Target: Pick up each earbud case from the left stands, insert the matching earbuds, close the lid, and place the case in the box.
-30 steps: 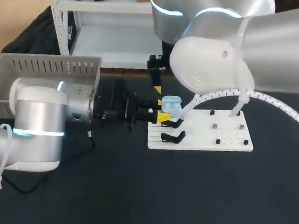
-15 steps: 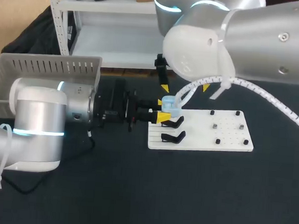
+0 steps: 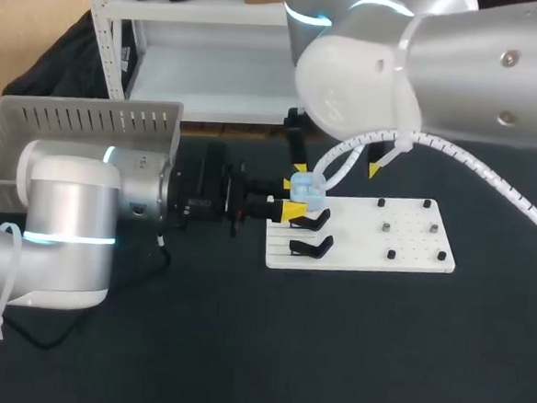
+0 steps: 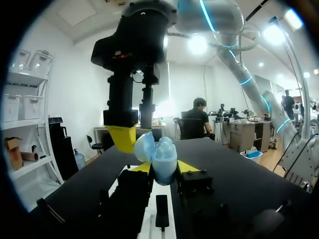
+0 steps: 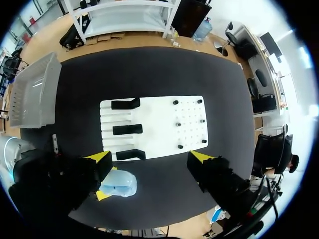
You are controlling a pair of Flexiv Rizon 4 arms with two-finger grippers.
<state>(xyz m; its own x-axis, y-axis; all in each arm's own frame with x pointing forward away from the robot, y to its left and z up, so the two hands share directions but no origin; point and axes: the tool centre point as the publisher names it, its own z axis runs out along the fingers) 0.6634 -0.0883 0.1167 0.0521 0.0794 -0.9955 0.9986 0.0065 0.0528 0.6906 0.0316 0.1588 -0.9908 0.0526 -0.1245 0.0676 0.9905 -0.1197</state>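
Note:
A light blue earbud case (image 3: 308, 194) with its lid tipped open is held over the left edge of the white board (image 3: 413, 244). My left gripper (image 3: 293, 200) is shut on it from two sides. In the left wrist view the case (image 4: 160, 158) stands between the yellow fingertips (image 4: 188, 167). My right gripper (image 3: 336, 168) hangs open above the case and board, with nothing between its fingers. From the right wrist, the case (image 5: 119, 185) lies beside the right gripper (image 5: 149, 160), under one tip. Small dark pieces (image 3: 386, 226) sit on the board's right part.
Black stands (image 3: 311, 246) line the board's left part; three stands (image 5: 127, 130) show from the right wrist. The grey slatted box (image 3: 81, 119) stands at the back left, behind my left arm. Dark table (image 3: 332, 353) lies open in front of the board.
My right arm has swung so that its open gripper now hangs lower, spread over the case. The left gripper and the case have stayed put.

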